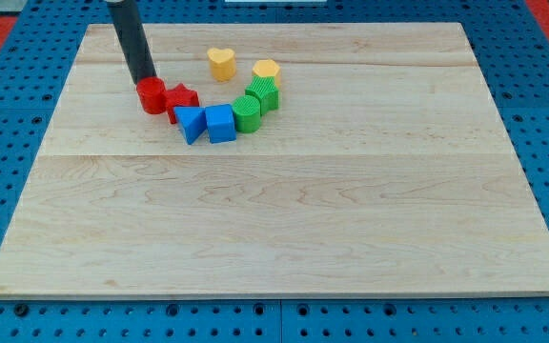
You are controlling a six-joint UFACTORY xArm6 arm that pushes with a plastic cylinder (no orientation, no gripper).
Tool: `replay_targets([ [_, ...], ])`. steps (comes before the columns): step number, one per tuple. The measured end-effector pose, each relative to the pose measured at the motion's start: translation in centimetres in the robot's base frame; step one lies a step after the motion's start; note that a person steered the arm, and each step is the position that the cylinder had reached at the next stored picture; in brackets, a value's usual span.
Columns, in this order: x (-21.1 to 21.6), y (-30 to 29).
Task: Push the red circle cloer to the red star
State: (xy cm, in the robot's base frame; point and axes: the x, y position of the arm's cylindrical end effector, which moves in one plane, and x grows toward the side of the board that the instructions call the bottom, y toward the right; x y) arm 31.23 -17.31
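My tip (147, 80) comes down at the far edge of the red circle (152, 95) and appears to touch it; the rod is bare and clamps nothing. The red circle lies just near of my tip, far left on the wooden board (284, 229), touching the red star (182, 98) on its right. Right of the star, a blue triangle (191, 124), blue cube (221, 123), two green blocks (247, 112) (263, 93), a yellow hexagon (266, 70) and a yellow heart (221, 63) form an arc.
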Motion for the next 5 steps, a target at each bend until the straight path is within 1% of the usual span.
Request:
replay_targets([
  [3, 0.3, 1.3],
  [5, -0.8, 4.3],
])
